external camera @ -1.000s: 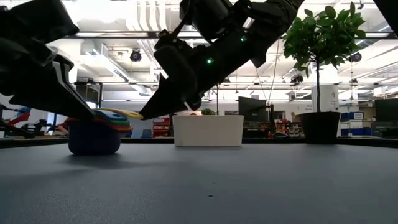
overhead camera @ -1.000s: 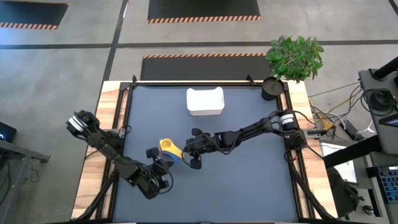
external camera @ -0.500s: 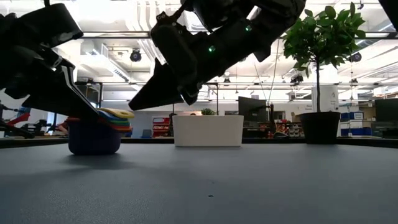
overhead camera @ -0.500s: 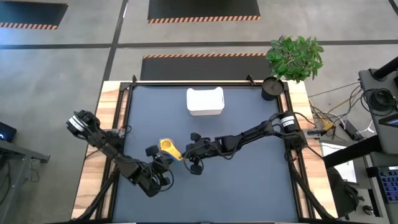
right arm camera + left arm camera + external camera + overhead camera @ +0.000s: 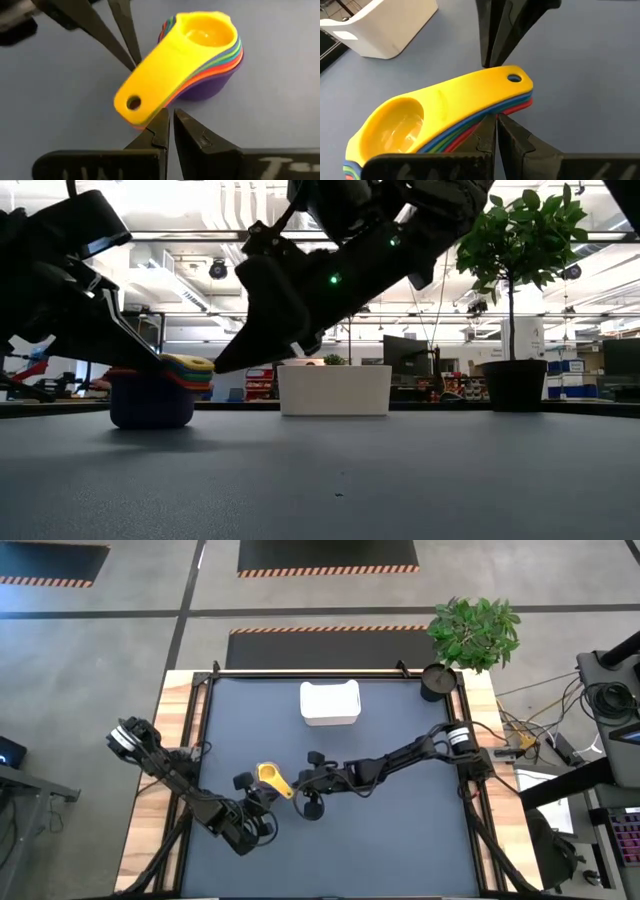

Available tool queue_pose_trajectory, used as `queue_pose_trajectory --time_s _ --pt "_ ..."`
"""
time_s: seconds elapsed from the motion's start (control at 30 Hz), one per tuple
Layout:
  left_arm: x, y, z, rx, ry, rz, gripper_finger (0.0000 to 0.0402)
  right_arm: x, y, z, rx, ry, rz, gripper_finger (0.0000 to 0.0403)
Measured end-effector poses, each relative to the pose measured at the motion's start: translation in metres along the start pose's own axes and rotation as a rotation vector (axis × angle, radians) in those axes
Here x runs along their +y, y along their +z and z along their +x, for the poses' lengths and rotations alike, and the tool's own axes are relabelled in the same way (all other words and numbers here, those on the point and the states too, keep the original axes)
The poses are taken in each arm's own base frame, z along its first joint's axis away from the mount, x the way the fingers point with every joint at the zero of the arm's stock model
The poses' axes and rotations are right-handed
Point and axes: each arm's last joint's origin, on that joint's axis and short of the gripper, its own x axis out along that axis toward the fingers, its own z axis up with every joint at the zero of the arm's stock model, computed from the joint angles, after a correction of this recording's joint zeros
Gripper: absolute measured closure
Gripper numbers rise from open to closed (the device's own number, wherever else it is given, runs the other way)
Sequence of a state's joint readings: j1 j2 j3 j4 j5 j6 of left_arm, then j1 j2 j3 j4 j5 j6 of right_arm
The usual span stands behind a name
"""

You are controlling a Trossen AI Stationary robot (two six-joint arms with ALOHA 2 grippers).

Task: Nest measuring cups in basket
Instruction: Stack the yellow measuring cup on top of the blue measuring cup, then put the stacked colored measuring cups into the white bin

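A nested stack of small round plastic measuring cups, the yellow cup on top and blue, green, orange, red and purple rims showing beneath it, sits on the dark grey tabletop toward the left of its middle, with the flat handles fanned together and pointing toward the right arm. In the low view the stack rests on its dark purple bottom cup. The left end effector is just beside the stack on the near side; in the left wrist view its 2 dark fingers lie almost closed, only a thin slit between them, their tips at the underside of the stacked handles, and I cannot tell whether they pinch anything. The right end effector comes from the other side; its 2 fingers are likewise drawn nearly together, tips just beside the holed end of the yellow handle, holding nothing that shows. The small white rectangular plastic basket stands well apart from the cups near the far edge, and a black round pot sits in the far right corner with a green leafy plant in it.
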State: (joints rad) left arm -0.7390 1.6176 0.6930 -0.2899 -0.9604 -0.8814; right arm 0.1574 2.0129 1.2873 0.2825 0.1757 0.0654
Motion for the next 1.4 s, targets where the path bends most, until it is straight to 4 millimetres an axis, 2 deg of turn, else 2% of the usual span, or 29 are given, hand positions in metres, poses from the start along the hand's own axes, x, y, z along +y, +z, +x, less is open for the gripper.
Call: queue_pose_trajectory --time_s 0.23,0.37,0.53,0.67,0.77,0.9,1.07,1.27,1.4 --pt "0.0 0.0 0.0 0.017 -0.013 0.0 0.0402 -0.001 0.002 -0.002 0.0 -0.002 -0.019 0.039" --pt "0.0 0.004 -0.006 0.06 -0.069 0.004 0.0402 -0.003 0.007 -0.011 0.044 -0.013 -0.05 0.039" --pt "0.0 0.028 -0.022 0.122 -0.139 0.082 0.0402 -0.006 0.019 -0.027 0.06 -0.016 -0.126 0.039" --pt "0.003 0.049 -0.035 0.183 -0.128 0.157 0.0401 -0.009 0.03 -0.037 0.035 -0.018 -0.185 0.039" --pt "0.01 0.064 -0.042 0.302 -0.134 0.229 0.039 -0.013 0.038 -0.045 0.018 -0.023 -0.218 0.039" --pt "0.02 0.082 -0.047 0.383 -0.078 0.249 0.0353 -0.02 0.048 -0.06 0.007 -0.035 -0.235 0.039" --pt "0.024 0.093 -0.045 0.394 -0.062 0.207 0.0281 -0.025 0.059 -0.088 -0.042 -0.041 -0.28 0.039" --pt "0.028 0.09 -0.038 0.432 -0.045 0.194 0.0177 -0.042 0.07 -0.136 -0.15 -0.079 -0.296 0.039" --pt "0.03 0.087 -0.035 0.436 -0.055 0.299 0.0123 -0.052 0.07 -0.167 -0.242 -0.067 -0.314 0.039"
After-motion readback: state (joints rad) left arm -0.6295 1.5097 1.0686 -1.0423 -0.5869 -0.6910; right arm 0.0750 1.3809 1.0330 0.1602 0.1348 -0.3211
